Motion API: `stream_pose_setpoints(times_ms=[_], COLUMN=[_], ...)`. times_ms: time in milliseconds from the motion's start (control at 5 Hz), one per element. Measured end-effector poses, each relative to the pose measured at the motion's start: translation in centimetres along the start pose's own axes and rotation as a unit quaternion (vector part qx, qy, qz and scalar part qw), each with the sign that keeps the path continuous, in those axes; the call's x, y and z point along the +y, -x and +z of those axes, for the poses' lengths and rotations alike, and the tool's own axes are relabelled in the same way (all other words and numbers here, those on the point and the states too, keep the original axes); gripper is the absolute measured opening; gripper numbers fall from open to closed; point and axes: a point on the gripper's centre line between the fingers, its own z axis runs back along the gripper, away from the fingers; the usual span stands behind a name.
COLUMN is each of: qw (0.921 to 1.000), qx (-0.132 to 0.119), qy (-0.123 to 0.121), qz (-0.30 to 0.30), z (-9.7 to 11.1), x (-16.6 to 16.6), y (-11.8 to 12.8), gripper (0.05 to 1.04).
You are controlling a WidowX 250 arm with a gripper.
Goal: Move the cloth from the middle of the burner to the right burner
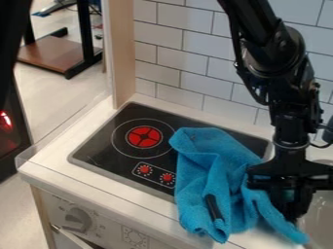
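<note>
The gripper (290, 184) hangs at the right, beside the stove, up against the right part of the cloth. A crumpled blue cloth (211, 155) lies over the middle and right of the black stovetop (107, 153), and its lower folds drape over the counter's front edge. One fold of it passes in front of the gripper's lower part. A small dark strip shows among the lower folds; I cannot tell what it is. The left burner (144, 137) with its red centre is uncovered, while the cloth hides the area where a right burner would be.
Two red knob markings (156, 173) sit at the stovetop's front. A white tiled wall (185, 63) rises behind the counter (98, 187). Part of a sink (320, 214) is at the lower right, and a clear panel edges the counter's left side.
</note>
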Motion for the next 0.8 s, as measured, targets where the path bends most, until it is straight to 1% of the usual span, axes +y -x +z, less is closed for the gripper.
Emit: stream_pose_setpoints(times_ms=[200,400,600,800], qw=[1.0,0.9988,0.999,0.9992], qx=[-0.004,-0.043,-0.032,-0.022], qy=[-0.002,-0.009,-0.014,-0.004], qz=[-0.003,-0.019,-0.027,-0.032], z=[0.2,1.6,1.8,2.1], x=[0.3,0.5,0.5,0.0], y=[0.0,-0.7,-0.4,-0.3], gripper=[0.781,1.009,1.009,0.999])
